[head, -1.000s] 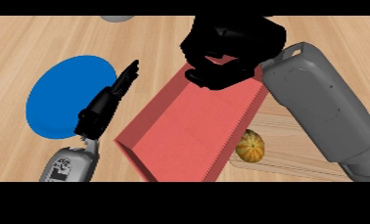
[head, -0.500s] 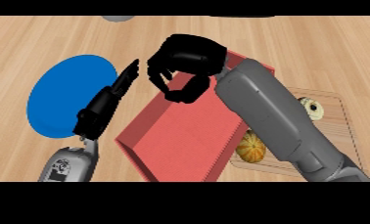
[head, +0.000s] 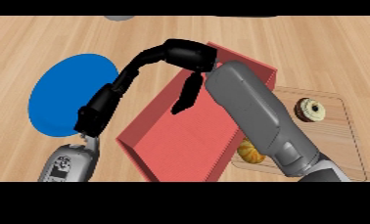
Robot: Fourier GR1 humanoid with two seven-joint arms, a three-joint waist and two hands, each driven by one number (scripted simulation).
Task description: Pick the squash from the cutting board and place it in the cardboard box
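Observation:
The squash (head: 251,153), yellow-orange and striped, lies on the wooden cutting board (head: 339,135) at the right, half hidden by my right forearm. The box (head: 188,140) is red, open-topped, and sits tilted in the middle. My right hand (head: 192,56) hovers over the box's far left part with fingers relaxed, one hanging straight down, and holds nothing. My left hand (head: 101,105) rests at the left, between the box and the plate, with its straight fingers pointing up toward the right hand.
A blue plate (head: 65,91) lies at the left, partly behind my left hand. A round cream and dark item (head: 312,109) sits on the cutting board's far part. A grey object (head: 119,17) peeks in at the top edge.
My right hand has swung left and lower over the box, and its curled fingers have loosened. The squash stays on the board. The left hand has not moved.

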